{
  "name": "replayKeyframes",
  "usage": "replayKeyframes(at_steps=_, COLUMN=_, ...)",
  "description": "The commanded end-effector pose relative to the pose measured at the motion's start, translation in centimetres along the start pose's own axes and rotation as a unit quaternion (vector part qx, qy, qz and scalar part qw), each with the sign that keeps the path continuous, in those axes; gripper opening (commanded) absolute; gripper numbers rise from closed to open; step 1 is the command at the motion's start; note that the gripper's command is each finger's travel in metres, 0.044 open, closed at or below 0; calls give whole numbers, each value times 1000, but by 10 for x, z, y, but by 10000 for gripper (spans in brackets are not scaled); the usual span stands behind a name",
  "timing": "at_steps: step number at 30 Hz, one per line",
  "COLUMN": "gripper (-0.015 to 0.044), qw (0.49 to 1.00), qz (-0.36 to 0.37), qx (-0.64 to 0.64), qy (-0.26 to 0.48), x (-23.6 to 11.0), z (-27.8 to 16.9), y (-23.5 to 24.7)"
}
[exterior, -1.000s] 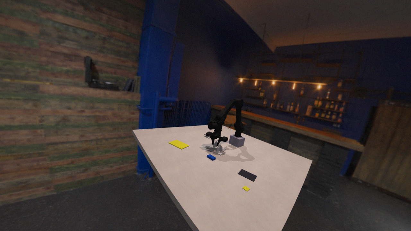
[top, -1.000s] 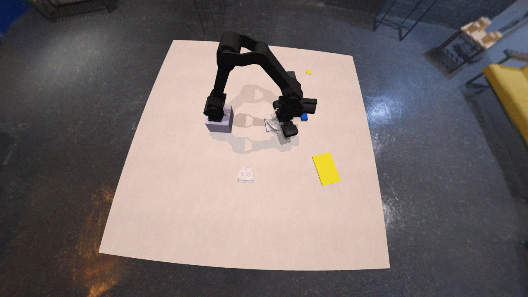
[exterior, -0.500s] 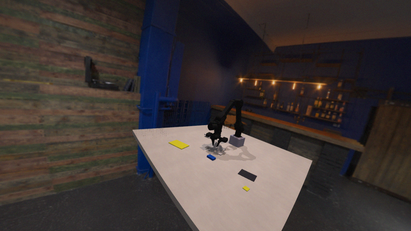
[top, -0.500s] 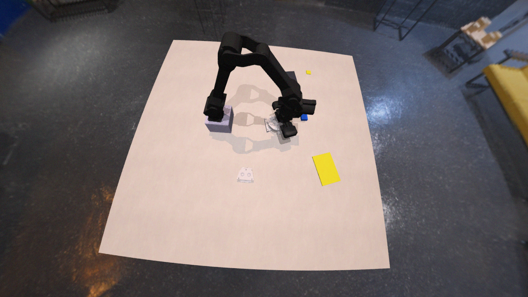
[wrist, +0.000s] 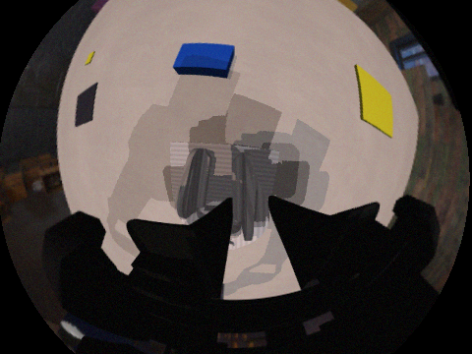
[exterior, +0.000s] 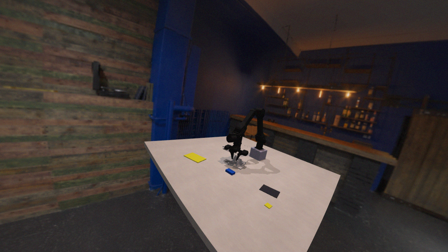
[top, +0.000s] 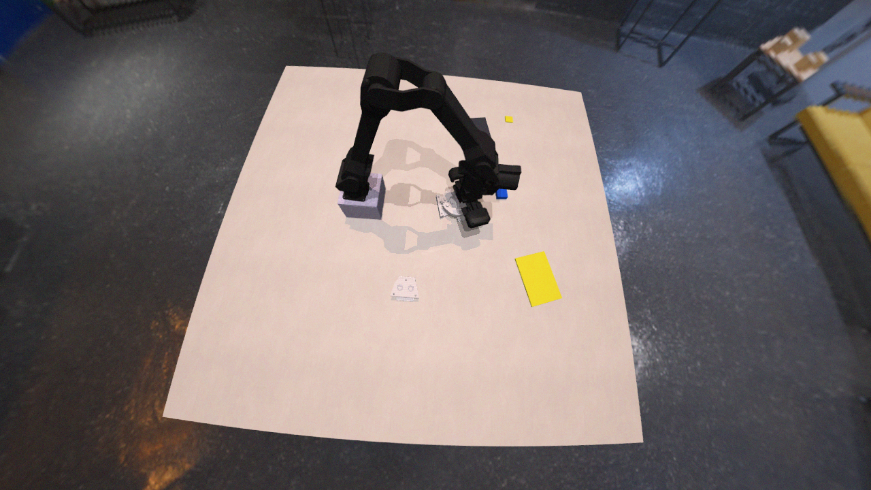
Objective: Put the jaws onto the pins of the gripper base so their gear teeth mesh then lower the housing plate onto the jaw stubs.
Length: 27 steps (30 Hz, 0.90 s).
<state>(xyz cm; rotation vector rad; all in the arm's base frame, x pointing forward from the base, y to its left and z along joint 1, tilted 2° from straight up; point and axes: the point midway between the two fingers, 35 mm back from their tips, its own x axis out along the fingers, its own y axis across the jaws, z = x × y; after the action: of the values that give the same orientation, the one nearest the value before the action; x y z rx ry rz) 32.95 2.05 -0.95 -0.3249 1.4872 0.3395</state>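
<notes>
gripper (top: 467, 201) (exterior: 235, 159) (wrist: 251, 201) tilted downward over base (exterior: 240, 167)

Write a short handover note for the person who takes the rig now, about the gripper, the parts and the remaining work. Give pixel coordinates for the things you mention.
Gripper (top: 469, 198) (exterior: 234, 159) (wrist: 251, 201): shut on one gear piece (wrist: 248, 211), above the base (top: 441, 210) (exterior: 240, 168) (wrist: 176, 149).
Other gear piece (wrist: 196, 182): at the base; seating on its pin unclear.
Cover plate (top: 405, 288): apart on the table.
Done: one piece gripped; no more can be confirmed.
Left: seat the held piece, check teeth mesh, fit cover level, release, withdraw.
</notes>
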Motion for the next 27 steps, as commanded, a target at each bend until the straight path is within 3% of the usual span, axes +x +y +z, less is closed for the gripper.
replayKeyframes(at_steps=1, gripper=134, qw=1000, qz=2, qx=-2, qy=0, x=1, z=0, y=1)
replayKeyframes(at_steps=27, gripper=134, qw=1000, qz=2, qx=-4, qy=0, x=9, z=0, y=1)
